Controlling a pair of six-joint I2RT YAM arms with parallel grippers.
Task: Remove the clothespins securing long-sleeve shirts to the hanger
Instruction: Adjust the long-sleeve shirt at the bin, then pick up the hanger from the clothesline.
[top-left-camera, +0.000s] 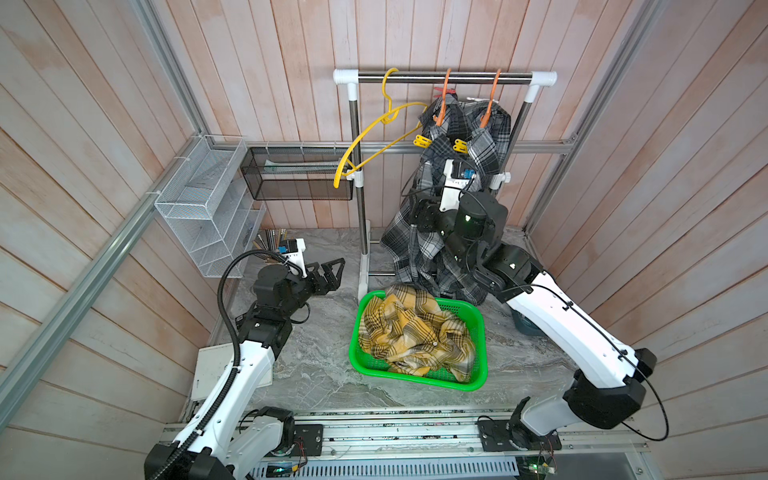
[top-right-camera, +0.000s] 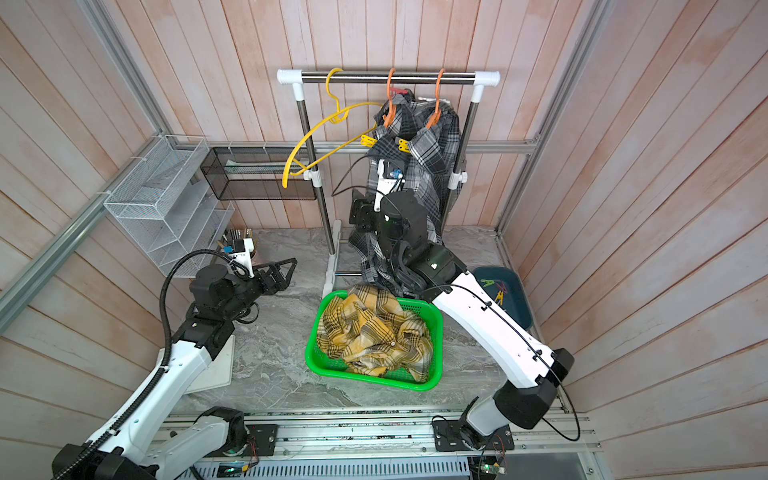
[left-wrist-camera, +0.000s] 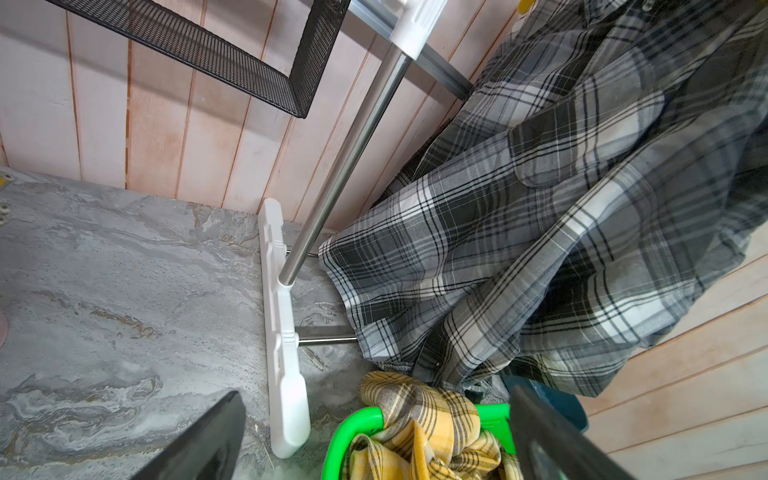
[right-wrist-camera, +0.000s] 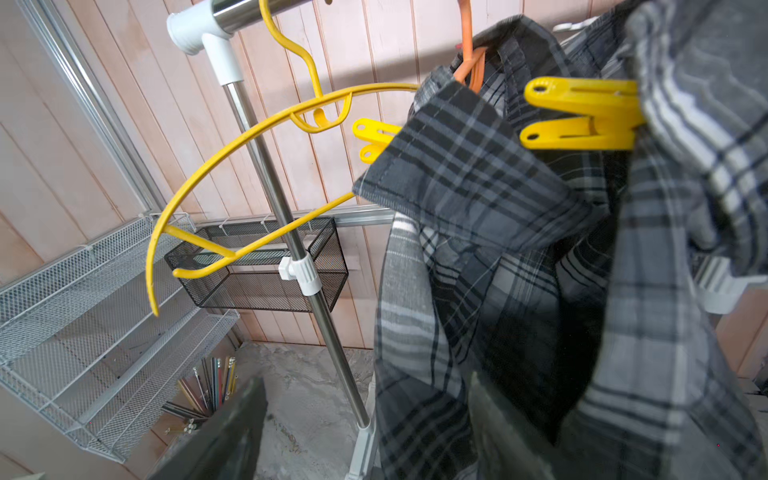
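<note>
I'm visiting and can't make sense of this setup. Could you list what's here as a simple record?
Rack: bare yellow hanger, two orange hangers
On orange hangers: grey plaid shirts
Clipped to shirts: two yellow clothespins, maybe a red clothespin higher
Green basket: crumpled yellow plaid shirt
Teal bin: loose clothespins
Left gripper: open, well above table
Right gripper: open, raised beneath yellow clothespins

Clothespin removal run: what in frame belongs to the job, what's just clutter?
Job: two yellow clothespins, grey plaid shirts, orange hangers, yellow plaid shirt in the green basket, teal tray holding loose clothespins.
Lying about: empty yellow hanger, white mesh shelf, black mesh basket, pencils.
</note>
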